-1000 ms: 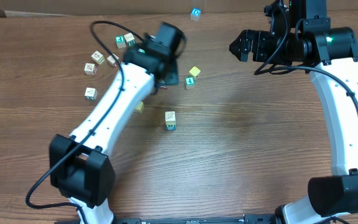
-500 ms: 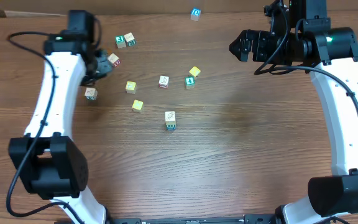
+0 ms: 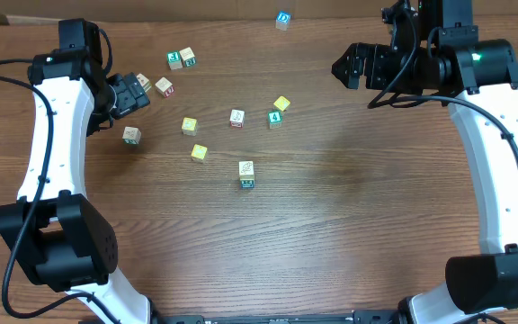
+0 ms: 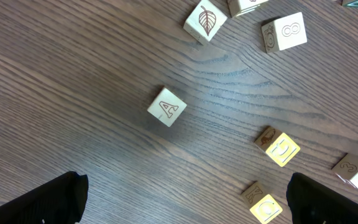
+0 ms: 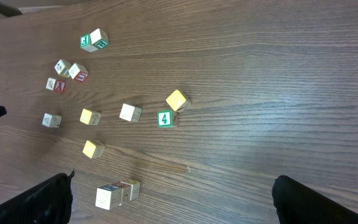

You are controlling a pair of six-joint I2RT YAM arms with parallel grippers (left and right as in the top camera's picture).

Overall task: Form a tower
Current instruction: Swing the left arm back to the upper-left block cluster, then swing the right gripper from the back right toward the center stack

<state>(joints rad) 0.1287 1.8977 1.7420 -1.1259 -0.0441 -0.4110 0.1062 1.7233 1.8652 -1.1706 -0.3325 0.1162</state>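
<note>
The tower [image 3: 246,173] is a narrow stack of small cubes standing in the middle of the table, white face on top and teal at its foot. It also shows low in the right wrist view as the tower [image 5: 118,193]. My left gripper [image 3: 131,93] hovers open at the far left, well away from the stack, with nothing between its fingers [image 4: 42,202]. In its wrist view the left gripper [image 4: 185,205] looks down on loose cubes. My right gripper [image 3: 344,66] hangs open at the back right, high above the table; the right gripper [image 5: 179,202] is empty.
Loose cubes lie scattered left of centre: a green and white pair [image 3: 181,59], two yellow cubes [image 3: 190,126] [image 3: 200,153], a white cube [image 3: 236,118], a green "4" cube [image 3: 276,118], a blue cube [image 3: 283,18] at the back edge. An "A" cube [image 4: 167,106] lies under the left wrist.
My left arm has swung from over the middle cubes out to the far left, and its jaws now stand wide. The right arm and the stack have not moved.
</note>
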